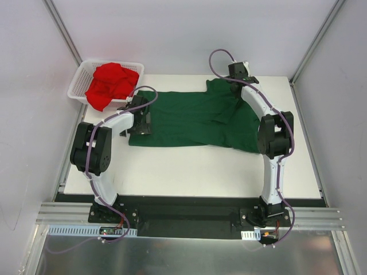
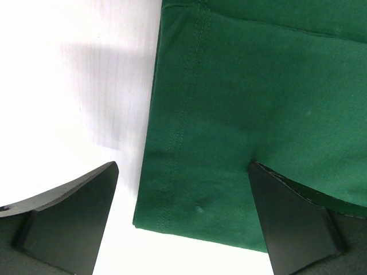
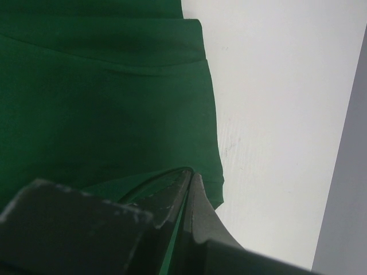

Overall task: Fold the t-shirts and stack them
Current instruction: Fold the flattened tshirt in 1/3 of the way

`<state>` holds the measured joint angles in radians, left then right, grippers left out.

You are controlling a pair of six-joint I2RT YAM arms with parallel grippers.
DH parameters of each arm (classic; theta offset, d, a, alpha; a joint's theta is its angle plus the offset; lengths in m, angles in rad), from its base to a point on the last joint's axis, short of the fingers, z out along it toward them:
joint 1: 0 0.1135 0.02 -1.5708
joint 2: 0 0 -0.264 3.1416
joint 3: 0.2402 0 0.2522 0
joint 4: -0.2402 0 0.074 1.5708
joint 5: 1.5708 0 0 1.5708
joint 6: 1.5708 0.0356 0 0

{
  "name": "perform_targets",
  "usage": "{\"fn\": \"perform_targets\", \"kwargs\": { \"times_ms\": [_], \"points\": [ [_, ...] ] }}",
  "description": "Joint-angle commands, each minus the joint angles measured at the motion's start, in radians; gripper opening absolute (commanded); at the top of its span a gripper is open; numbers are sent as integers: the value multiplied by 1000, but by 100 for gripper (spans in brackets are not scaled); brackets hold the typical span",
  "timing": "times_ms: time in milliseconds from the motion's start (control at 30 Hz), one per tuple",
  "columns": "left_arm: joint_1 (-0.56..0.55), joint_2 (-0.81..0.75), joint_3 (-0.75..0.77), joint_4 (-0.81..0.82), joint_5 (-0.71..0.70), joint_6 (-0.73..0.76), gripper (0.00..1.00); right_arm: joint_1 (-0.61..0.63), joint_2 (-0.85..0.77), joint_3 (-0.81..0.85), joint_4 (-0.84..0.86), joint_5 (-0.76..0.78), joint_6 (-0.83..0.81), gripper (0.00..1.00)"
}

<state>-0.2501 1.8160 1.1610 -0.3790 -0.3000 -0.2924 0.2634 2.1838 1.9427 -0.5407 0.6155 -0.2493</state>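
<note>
The green t-shirt (image 1: pixel 195 117) lay spread on the white table (image 1: pixel 189 169); the red t-shirt (image 1: pixel 112 83) sat heaped in the basket (image 1: pixel 76 86) at the far-left corner. My right gripper (image 3: pixel 189 177) was clamped, apparently on the shirt's far-right edge. My left gripper (image 2: pixel 183 166) gaped over the left hem, holding nothing. Pulling with one corner pinched could have skewed or bunched the cloth. The tabletop was smooth, pale walls (image 1: pixel 172 34) close around.
</note>
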Motion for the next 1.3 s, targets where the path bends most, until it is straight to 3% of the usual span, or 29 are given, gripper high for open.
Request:
{"fn": "perform_targets", "kwargs": {
  "times_ms": [0, 1167, 1200, 1233, 1267],
  "points": [
    [-18, 25, 34, -44, -56, 24, 97, 0, -10, 47, 39, 23, -15, 1],
    [-25, 72, 62, -83, -53, 44, 97, 2, 56, 102, 143, 87, -131, 1],
    [-26, 72, 62, -84, -53, 44, 97, 2, 62, 107, 139, 89, -134, 5],
    [-23, 71, 62, -83, -53, 44, 97, 2, 64, 111, 131, 90, -134, 16],
    [-26, 72, 62, -84, -51, 41, 97, 2, 64, 107, 130, 96, -131, 40]
  ]
}}
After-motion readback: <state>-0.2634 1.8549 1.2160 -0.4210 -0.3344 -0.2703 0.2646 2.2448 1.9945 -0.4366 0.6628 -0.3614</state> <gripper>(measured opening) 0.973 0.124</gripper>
